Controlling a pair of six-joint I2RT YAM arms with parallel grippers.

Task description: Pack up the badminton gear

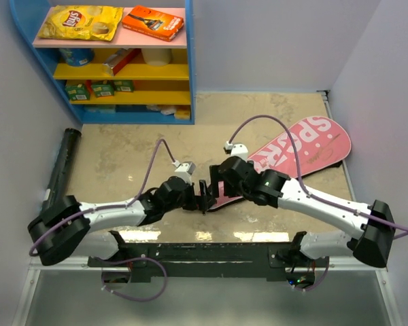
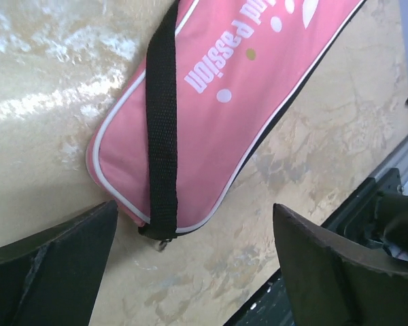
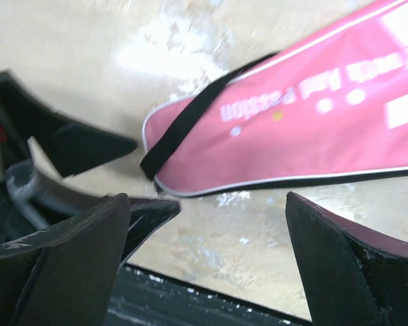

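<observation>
Hovering at the narrow handle end of the pink racket bag [image 1: 306, 146], the left gripper [image 2: 194, 210] and right gripper [image 3: 207, 200] are both spread and empty. The black tube [image 1: 60, 166] lies well left of the bag. Crowded this close, the fingers might collide, or snag the black strap [image 2: 162, 122] and drag the bag.

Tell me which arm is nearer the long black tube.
Left. The left arm has its elbow right beside the near end of the black tube. The right arm is on the opposite side, its wrist over the narrow end of the pink bag.
</observation>
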